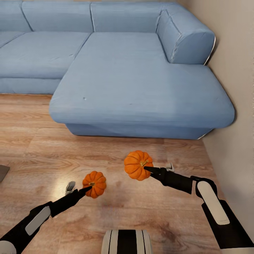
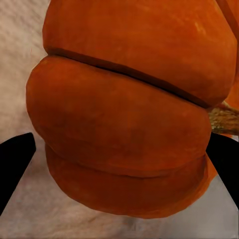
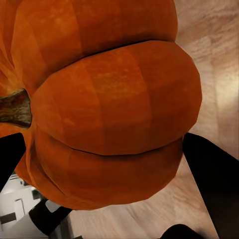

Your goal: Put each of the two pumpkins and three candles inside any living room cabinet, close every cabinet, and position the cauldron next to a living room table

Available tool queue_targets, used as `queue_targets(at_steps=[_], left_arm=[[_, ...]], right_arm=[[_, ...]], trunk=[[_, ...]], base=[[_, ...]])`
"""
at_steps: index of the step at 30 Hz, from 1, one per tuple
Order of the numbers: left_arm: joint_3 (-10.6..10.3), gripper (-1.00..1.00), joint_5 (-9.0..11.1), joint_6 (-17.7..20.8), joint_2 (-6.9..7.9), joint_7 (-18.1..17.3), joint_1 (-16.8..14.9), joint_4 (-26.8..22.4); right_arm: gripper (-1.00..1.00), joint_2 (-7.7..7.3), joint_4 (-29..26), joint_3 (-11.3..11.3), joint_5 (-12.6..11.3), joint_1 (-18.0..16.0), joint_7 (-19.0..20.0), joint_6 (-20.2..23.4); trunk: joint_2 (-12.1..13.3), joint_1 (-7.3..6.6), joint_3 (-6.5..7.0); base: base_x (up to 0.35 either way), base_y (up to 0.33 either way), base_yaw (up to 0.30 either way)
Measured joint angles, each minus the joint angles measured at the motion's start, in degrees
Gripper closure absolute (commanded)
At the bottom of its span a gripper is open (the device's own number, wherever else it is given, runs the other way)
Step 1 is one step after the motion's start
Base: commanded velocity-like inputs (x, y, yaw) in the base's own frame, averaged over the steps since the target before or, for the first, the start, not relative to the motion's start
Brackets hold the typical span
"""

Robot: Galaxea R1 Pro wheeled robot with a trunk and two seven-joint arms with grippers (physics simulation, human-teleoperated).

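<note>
A large blue sectional sofa (image 1: 141, 77) fills the far side of the room, its chaise reaching toward the robot and its right end close to a beige wall (image 1: 233, 70). Between the sofa and the robot lies bare wooden floor (image 1: 116, 148). A small grey corner of something (image 1: 2, 172) shows at the far left edge; what it is cannot be told.

The left gripper (image 1: 88, 189) holds one pumpkin (image 1: 94, 184) above the floor at near left; its dark fingers (image 2: 15, 164) pinch the orange ribs from both sides. The right gripper (image 1: 150, 169) holds the other pumpkin (image 1: 138, 165) a little farther and to the right, fingers (image 3: 211, 174) likewise clamped against its sides, brown stem (image 3: 14, 107) showing beside them. The two pumpkins are near each other but apart, neither touching the floor. Nothing stands between them and the sofa. No writing or labels can be read anywhere.
</note>
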Motion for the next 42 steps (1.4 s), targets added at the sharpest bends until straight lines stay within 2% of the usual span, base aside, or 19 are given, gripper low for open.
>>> queue_targets(at_steps=[3,5,6,8,11,13,16,18,21,26,42], left_arm=[[3.1,1.0,0.7,2.9,0.64,0.0,0.1,-3.4],[5.0,1.0,0.1,4.8,0.95,0.0,0.2,-6.1],[6.0,1.0,0.7,6.1,1.13,0.0,0.2,-7.6],[6.8,1.0,0.0,7.2,1.6,0.1,0.3,-8.8],[7.5,1.0,0.2,8.8,2.42,0.1,0.3,-10.7],[8.0,1.0,0.4,10.5,3.05,0.0,0.4,-12.6],[10.0,1.0,0.2,12.3,3.7,0.2,0.5,-14.5],[12.3,1.0,0.2,13.6,4.03,0.3,0.5,-15.6],[12.8,1.0,0.0,14.0,4.1,0.3,0.5,-15.9],[12.9,1.0,0.0,14.0,4.08,0.4,0.5,-16.0],[12.9,1.0,0.0,14.1,4.02,0.7,0.5,-16.0]], right_arm=[[1.0,0.01,0.1,0.0,0.0,0.0,0.0,0.0],[1.0,0.01,0.1,0.0,0.1,0.0,0.0,0.0],[1.0,0.01,0.2,0.0,0.2,0.0,0.0,0.0],[1.0,0.0,0.4,0.0,0.4,0.0,-0.1,0.0],[1.0,0.01,1.1,0.0,1.1,0.0,-1.9,-0.1],[1.0,0.02,1.3,0.0,0.2,0.0,-3.5,0.0],[1.0,0.02,1.5,0.0,0.5,0.0,-4.6,0.0],[1.0,0.02,1.5,-0.1,0.2,0.0,-5.3,0.0],[1.0,0.05,1.6,-1.6,0.4,0.0,-5.4,0.0],[1.0,0.06,1.7,-2.9,0.6,0.0,-5.5,-0.2],[1.0,-0.02,3.5,-3.5,0.4,0.0,-5.5,-0.2]], trunk=[[0.0,-0.08,0.67],[0.1,-0.13,1.11],[0.1,-0.16,1.33],[0.1,-0.2,1.77],[0.1,-0.28,2.44],[0.2,-0.34,2.88],[0.2,-0.41,3.54],[0.2,-0.46,3.99],[0.3,-0.54,4.65],[0.3,-0.67,5.76],[0.6,-1.08,9.31]], base=[[0.0,0.0,0.0],[0.0,0.0,0.0],[0.0,0.0,0.0],[0.0,0.0,0.0],[0.0,0.0,0.0],[0.0,0.0,0.0],[0.0,0.0,0.0],[0.0,0.0,0.0],[0.0,0.0,0.0],[0.0,0.0,0.0],[0.0,0.0,0.0]])
